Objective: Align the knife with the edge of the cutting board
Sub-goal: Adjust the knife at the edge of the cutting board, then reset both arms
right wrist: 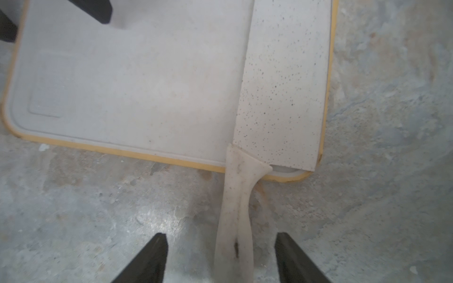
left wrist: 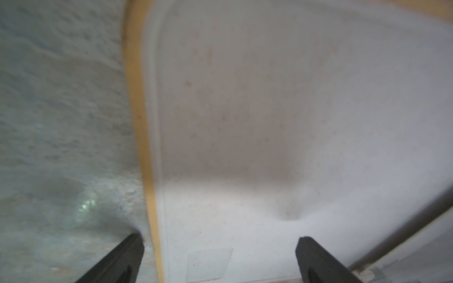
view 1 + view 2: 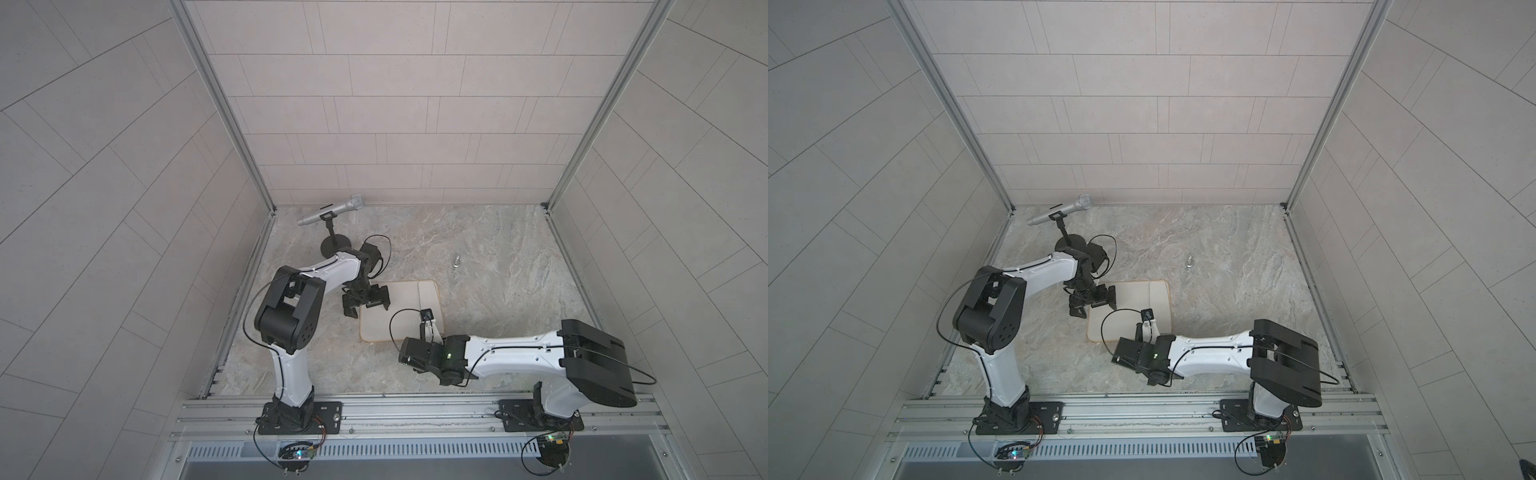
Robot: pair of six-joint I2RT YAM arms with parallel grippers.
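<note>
- Jaws of the right gripper are seen spread, 1 on each side of the handle of the knife, with clear gaps and nothing held.
- Jaws of the left gripper are spread wide and empty, straddling the tan rim of the cutting board.
- The knife is laid flat on the board, blade along 1 rim, handle overhanging the table.
- A stiff, light, slippery blade is judged likely; the handle is best taken.

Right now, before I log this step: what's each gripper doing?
Left gripper: open, holding nothing.
Right gripper: open, straddling the knife handle, not gripping.
</note>
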